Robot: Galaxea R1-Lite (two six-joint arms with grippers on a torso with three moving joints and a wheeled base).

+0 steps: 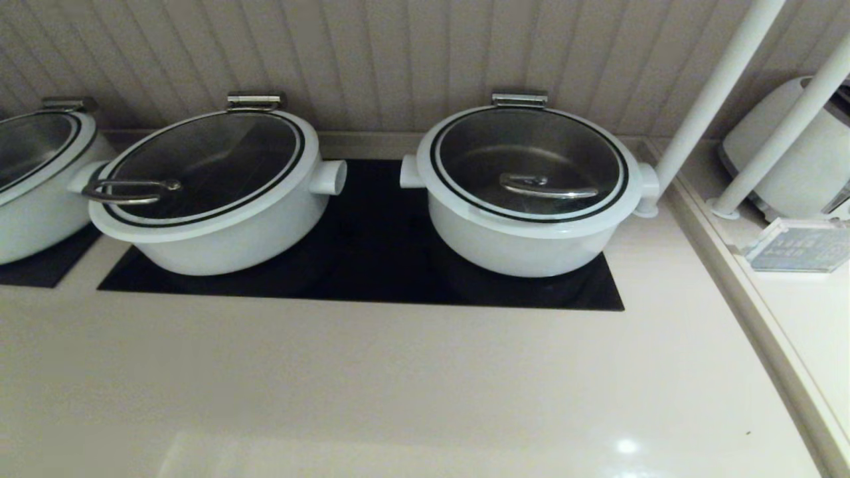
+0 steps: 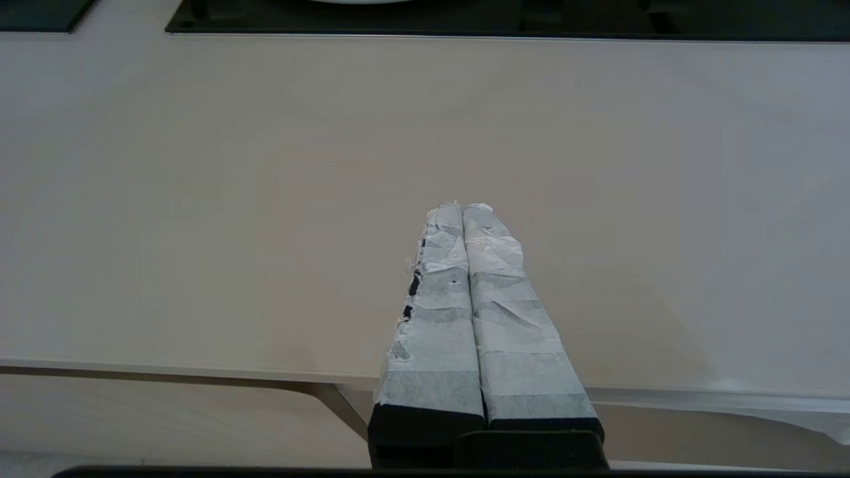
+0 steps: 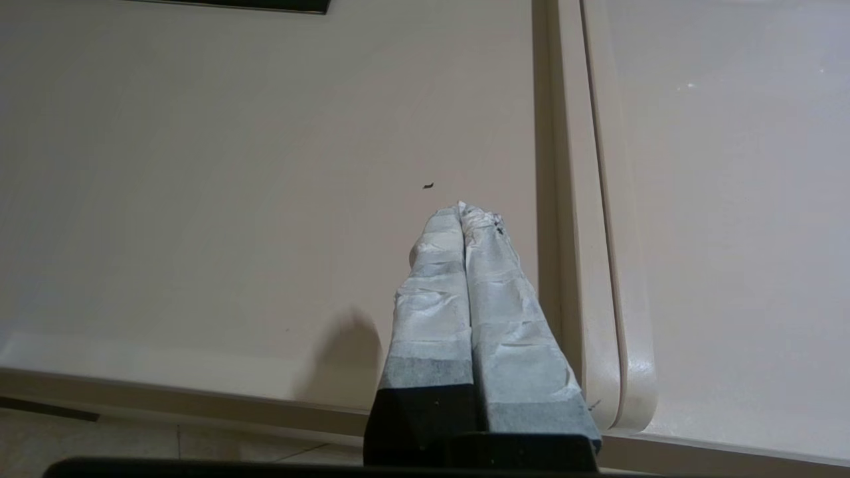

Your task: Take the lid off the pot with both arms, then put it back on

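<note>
**Both grippers pressed together over bare counter, lid seated on its pot**

From the head camera I see neither arm. The pot [image 1: 524,239] I am meant to work on sits at about 1 o'clock from the middle of that view, on the right end of the black cooktop panel [image 1: 372,265]. Its lid [image 1: 528,162] lies flat and seated on it, with the arched steel bar handle [image 1: 548,188] toward the near edge and the steel hinge [image 1: 519,99] at 12 o'clock against the ribbed wall [image 1: 398,60]. The pot's two stubby side handles stick out at 9 and 3 o'clock.

A second white pot [image 1: 219,232] with a loop-handled lid [image 1: 206,166] stands at 10 o'clock on the same panel, well apart from mine. A third pot [image 1: 33,199] shows partly at 9 o'clock. Two white poles [image 1: 717,86] and a white appliance [image 1: 797,153] stand at 2 o'clock.

In the left wrist view, my left gripper [image 2: 461,207] has its taped fingers [image 2: 431,332] pressed together on nothing, over the beige counter [image 2: 199,199] near its front edge, the cooktop panel well ahead.

In the right wrist view, my right gripper [image 3: 461,207] is likewise pressed together and empty, over the counter just beside a raised seam [image 3: 571,199] between two counter sections.
</note>
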